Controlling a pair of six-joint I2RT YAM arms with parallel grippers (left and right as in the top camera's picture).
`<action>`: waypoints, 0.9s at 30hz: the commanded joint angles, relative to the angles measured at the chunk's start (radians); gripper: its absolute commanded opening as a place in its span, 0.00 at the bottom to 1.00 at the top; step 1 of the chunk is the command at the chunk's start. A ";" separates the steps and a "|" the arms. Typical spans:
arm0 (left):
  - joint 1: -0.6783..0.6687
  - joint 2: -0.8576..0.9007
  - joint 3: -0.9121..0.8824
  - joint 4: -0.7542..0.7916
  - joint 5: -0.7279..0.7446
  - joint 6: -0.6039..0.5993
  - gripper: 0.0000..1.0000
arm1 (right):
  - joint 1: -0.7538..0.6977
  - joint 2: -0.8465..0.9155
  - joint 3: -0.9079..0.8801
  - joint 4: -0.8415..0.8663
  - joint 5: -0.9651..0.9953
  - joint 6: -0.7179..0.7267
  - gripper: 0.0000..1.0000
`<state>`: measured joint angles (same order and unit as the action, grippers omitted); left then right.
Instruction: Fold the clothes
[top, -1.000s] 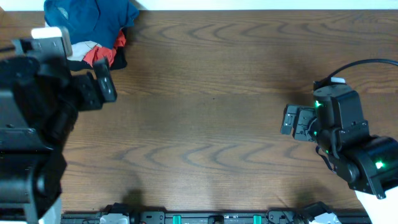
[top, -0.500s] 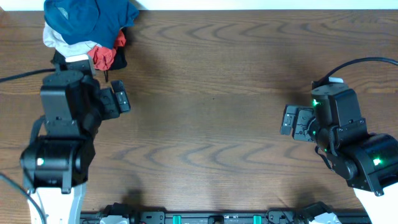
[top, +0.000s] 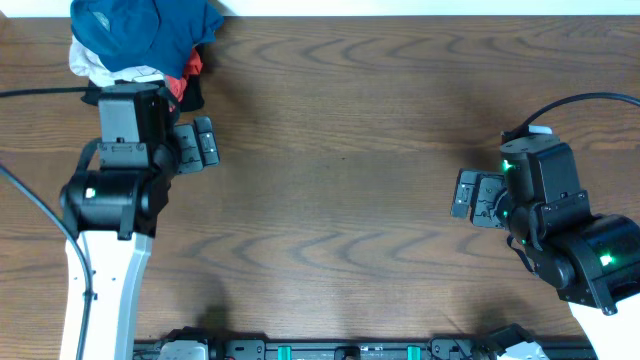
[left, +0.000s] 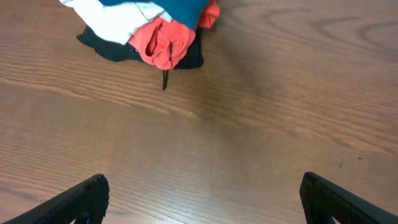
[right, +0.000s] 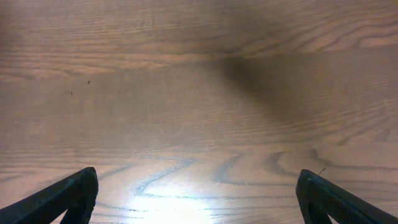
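Observation:
A pile of clothes (top: 140, 35) lies at the far left corner of the table: a blue garment on top, with white, red and black pieces under it. In the left wrist view the pile's red (left: 165, 42), white and black parts show at the top. My left gripper (top: 200, 146) is open and empty just in front of and to the right of the pile; its fingers (left: 199, 199) frame bare wood. My right gripper (top: 466, 194) is open and empty over bare table at the right, its fingers (right: 199, 196) wide apart.
The brown wooden table (top: 340, 130) fills the view. A black cable (top: 580, 100) arcs over the right arm. A rail with fittings (top: 340, 350) runs along the front edge.
My left arm has come down near the clothes pile, its gripper now close beside it. The right arm has not moved.

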<state>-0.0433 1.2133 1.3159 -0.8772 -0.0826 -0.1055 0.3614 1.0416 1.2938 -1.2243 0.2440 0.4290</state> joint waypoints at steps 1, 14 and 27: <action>-0.004 0.028 0.000 0.004 -0.015 -0.009 0.98 | -0.001 0.002 -0.001 -0.002 0.018 0.000 0.99; -0.004 0.065 0.000 0.016 -0.015 -0.009 0.98 | -0.001 0.002 -0.001 -0.002 0.018 0.000 0.99; -0.004 0.065 0.000 0.016 -0.015 -0.009 0.98 | -0.001 0.008 -0.001 -0.002 0.014 0.000 0.99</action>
<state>-0.0433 1.2736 1.3159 -0.8631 -0.0826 -0.1055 0.3614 1.0473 1.2938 -1.2255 0.2440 0.4290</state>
